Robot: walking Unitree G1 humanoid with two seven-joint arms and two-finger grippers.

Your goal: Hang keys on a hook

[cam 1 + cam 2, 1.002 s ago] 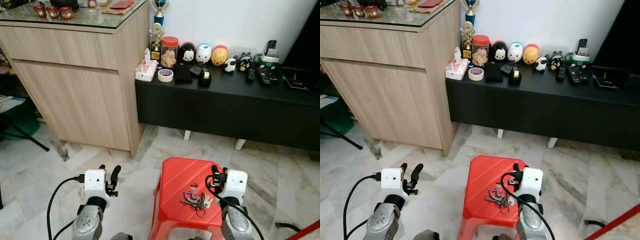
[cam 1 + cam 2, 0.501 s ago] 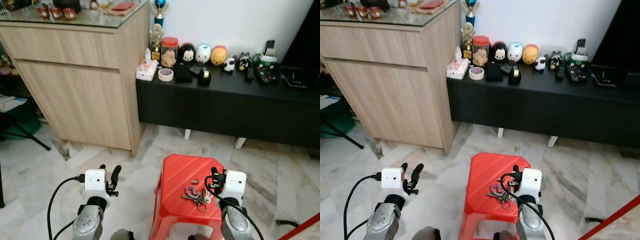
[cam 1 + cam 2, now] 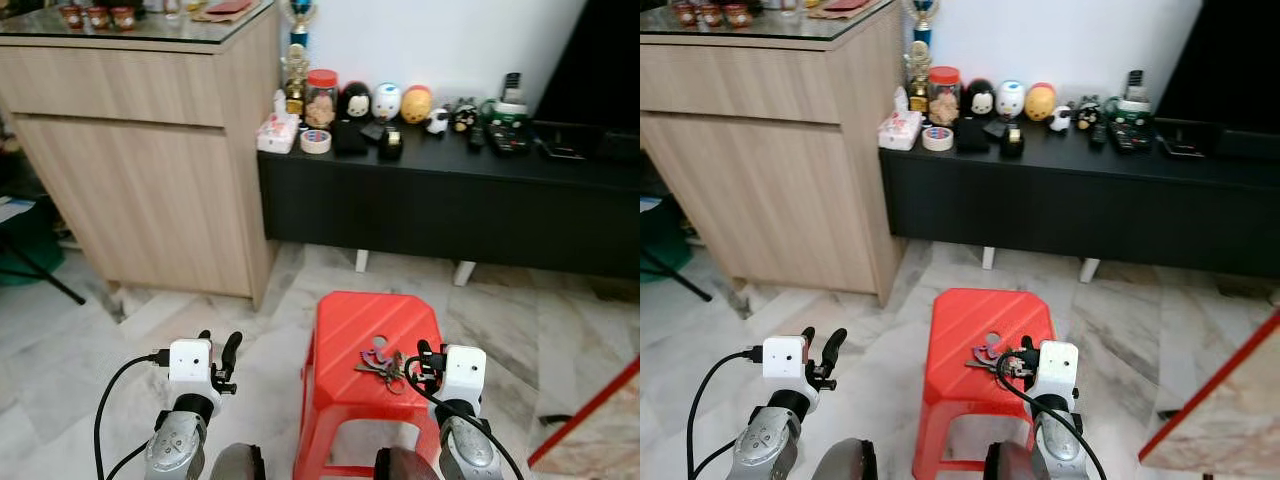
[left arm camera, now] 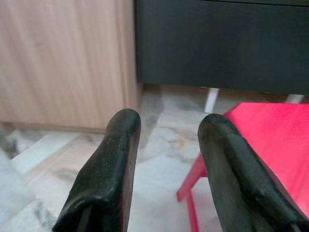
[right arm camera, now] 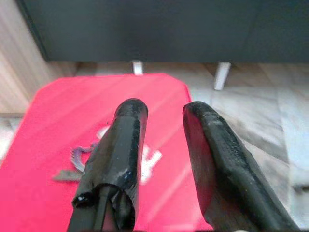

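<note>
Keys (image 3: 380,360) on stool (image 3: 350,330), just beside right hand (image 3: 421,362), fingers parted, empty. Bunch light, loose, jangly; ring probably best grip. Left hand (image 3: 222,355) parted, idle.

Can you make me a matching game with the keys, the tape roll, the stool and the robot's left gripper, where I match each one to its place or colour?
Things:
1. keys
2. tape roll
3. stool
4. left gripper

Places or colours:
A. on the black cabinet, beside the tissue box
B. red
C. over the marble floor, fingers apart
D. lying on the stool, just by the right gripper

Pairs: 1-D, 2-A, 3-B, 4-C
</note>
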